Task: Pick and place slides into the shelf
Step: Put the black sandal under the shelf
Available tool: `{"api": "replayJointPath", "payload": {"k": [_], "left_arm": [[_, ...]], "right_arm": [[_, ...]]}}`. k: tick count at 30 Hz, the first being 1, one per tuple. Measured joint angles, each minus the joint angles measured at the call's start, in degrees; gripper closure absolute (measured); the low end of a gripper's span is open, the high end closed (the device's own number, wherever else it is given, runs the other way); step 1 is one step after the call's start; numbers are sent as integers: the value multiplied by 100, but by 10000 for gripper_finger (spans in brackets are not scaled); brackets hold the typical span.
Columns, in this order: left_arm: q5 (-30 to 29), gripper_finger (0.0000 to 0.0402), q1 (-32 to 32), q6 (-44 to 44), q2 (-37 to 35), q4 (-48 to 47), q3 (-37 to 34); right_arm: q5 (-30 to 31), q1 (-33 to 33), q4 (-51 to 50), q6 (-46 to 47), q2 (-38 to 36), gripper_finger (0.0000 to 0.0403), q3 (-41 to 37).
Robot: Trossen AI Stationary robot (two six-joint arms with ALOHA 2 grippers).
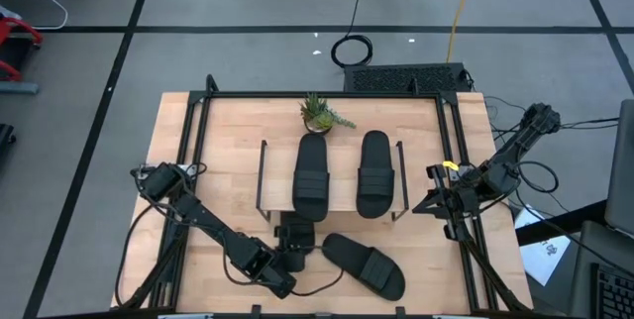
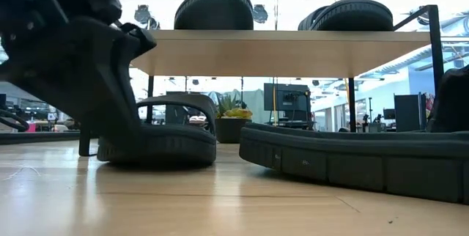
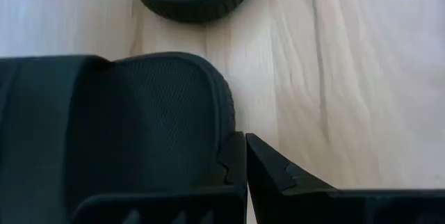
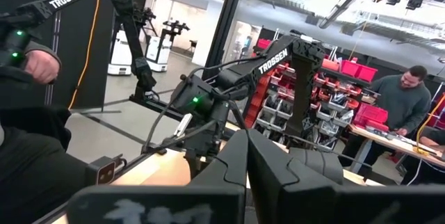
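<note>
Two black slides (image 1: 310, 175) (image 1: 374, 172) lie on the top board of the shelf (image 1: 263, 175). A third slide (image 1: 295, 230) (image 2: 157, 139) rests sole-down on the table, partly under the shelf's near edge. The fourth slide (image 1: 364, 263) (image 2: 359, 159) lies flat on the table nearer the near edge. My left gripper (image 1: 287, 258) (image 3: 246, 161) is shut, low beside the third slide. My right gripper (image 1: 441, 200) (image 4: 247, 165) is shut and holds nothing, waiting above the table's right edge. My left gripper's shut fingers (image 3: 233, 158) lie against the side rim of the third slide's sole (image 3: 226, 116), near its rounded end. They come slanting down from the table's near left. The slide stays flat on the table. Whether the fingers press it, I cannot tell.
A small potted plant (image 1: 322, 113) stands at the shelf's far edge. A thin cable (image 1: 317, 285) hangs in a loop from the left gripper. Black frame rails (image 1: 188, 141) border the tabletop. Bare wood lies left of the shelf. People show in the room beyond.
</note>
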Motion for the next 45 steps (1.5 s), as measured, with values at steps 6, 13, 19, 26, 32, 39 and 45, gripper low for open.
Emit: {"api": "replayJointPath", "payload": {"k": [6, 13, 19, 26, 32, 39, 45], "left_arm": [[-36, 401, 71, -29, 0, -78, -51], [-99, 401, 124, -117, 0, -429, -51], [-262, 401, 137, -331, 0, -637, -55], [-58, 401, 93, -61, -3, -506, -53], [796, 401, -229, 1035, -175, -314, 358], [-286, 401, -642, 2628, -1015, -170, 556], [-809, 401, -513, 4324, -2082, 875, -92]], "right_arm": [[0, -1, 0, 0, 0, 403, 0], [0, 0, 0, 0, 0, 403, 0], [0, -1, 0, 0, 0, 403, 0], [0, -1, 0, 0, 0, 403, 0], [2, 1, -28, -126, 26, 403, 0], [0, -1, -1, -159, 114, 403, 0], [2, -4, 80, -237, 142, 403, 0]]}}
